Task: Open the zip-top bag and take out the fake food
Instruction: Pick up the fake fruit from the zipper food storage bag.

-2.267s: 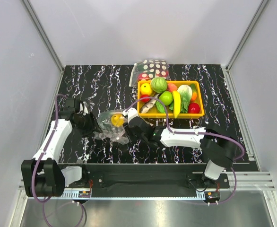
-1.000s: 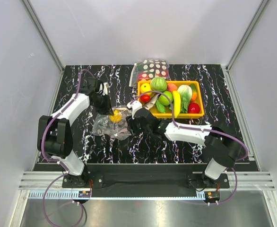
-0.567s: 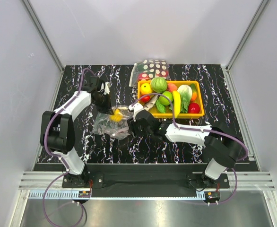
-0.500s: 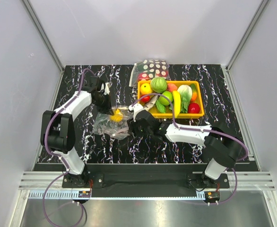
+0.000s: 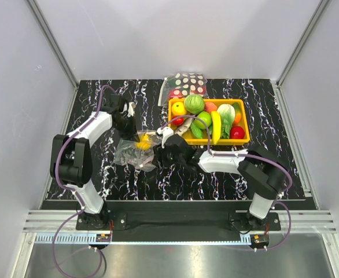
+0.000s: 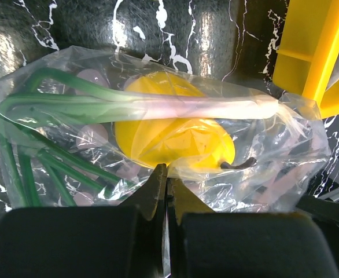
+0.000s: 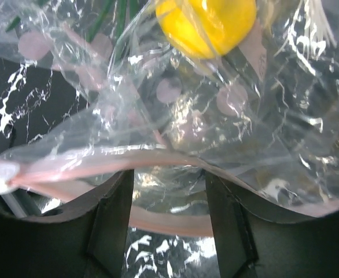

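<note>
The zip-top bag lies crumpled on the black marbled table, left of centre. Inside it the fake food shows as a yellow fruit and a green-and-white spring onion. My left gripper is shut on a fold of the bag's film just below the yellow fruit. My right gripper is open at the bag's mouth. The upper pink zip strip runs across its fingertips, and the lower strip runs between the fingers, so the two strips stand apart. In the top view the right gripper sits at the bag's right edge.
A yellow tray full of toy fruits and vegetables stands right of the bag, close behind my right arm. A polka-dot bag lies at the table's far edge. The tray's corner shows near the left gripper.
The left gripper has closed on the bag's film. The right gripper's fingers have spread wider at the bag's mouth, and the right arm's elbow has drawn slightly left.
</note>
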Robot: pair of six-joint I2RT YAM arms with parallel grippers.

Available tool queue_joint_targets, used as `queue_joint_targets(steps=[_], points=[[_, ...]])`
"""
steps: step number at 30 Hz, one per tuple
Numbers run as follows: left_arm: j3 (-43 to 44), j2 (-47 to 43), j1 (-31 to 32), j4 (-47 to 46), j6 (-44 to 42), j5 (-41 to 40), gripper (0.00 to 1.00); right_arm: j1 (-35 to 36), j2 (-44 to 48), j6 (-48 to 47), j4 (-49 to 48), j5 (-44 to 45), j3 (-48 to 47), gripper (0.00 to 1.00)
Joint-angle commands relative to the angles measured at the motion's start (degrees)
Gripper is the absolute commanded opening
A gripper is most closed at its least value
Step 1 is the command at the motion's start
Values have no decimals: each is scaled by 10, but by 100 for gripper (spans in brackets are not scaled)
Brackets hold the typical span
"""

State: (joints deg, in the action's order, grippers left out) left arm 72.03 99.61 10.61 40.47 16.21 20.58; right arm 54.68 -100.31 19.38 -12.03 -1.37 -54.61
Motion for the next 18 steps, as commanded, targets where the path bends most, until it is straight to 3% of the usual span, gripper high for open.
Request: queue_joint_targets(steps=[1, 11, 18], points=[[-10, 3, -1, -14, 8, 24, 0, -5, -23, 14, -88, -19, -1, 59], [0, 31, -2, 7, 4, 39, 0, -10, -87, -9, -205, 33, -26, 63], [7, 39, -12, 26, -10, 69, 0, -34, -93, -40, -221, 37, -47, 63]])
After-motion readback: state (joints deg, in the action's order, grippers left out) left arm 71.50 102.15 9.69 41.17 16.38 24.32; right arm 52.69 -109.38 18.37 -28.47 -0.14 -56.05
